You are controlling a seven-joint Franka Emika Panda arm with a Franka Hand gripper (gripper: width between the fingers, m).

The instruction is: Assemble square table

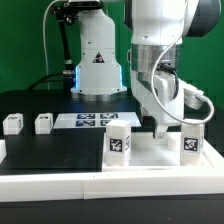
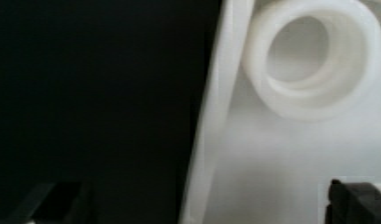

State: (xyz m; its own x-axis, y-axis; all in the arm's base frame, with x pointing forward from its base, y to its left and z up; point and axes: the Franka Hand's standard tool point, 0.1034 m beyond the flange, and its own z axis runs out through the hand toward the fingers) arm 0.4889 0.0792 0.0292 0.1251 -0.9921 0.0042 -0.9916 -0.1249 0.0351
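Hand (image 1: 160,127), spread and empty, hovers over the square top (image 1: 150,160). Two upright legs (image 1: 119,141) stand on it, seemingly fitted. Two loose legs (image 1: 12,123) wait on the worktop (image 1: 40,152).

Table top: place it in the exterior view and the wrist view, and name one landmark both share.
Exterior view: the table top is the flat white slab in the foreground, toward the exterior view's right.
Wrist view: the table top is the white surface beside the black table, with one round corner hole showing.
Shared landmark: the open gripper, hanging over the top; its fingertips show in the wrist view.
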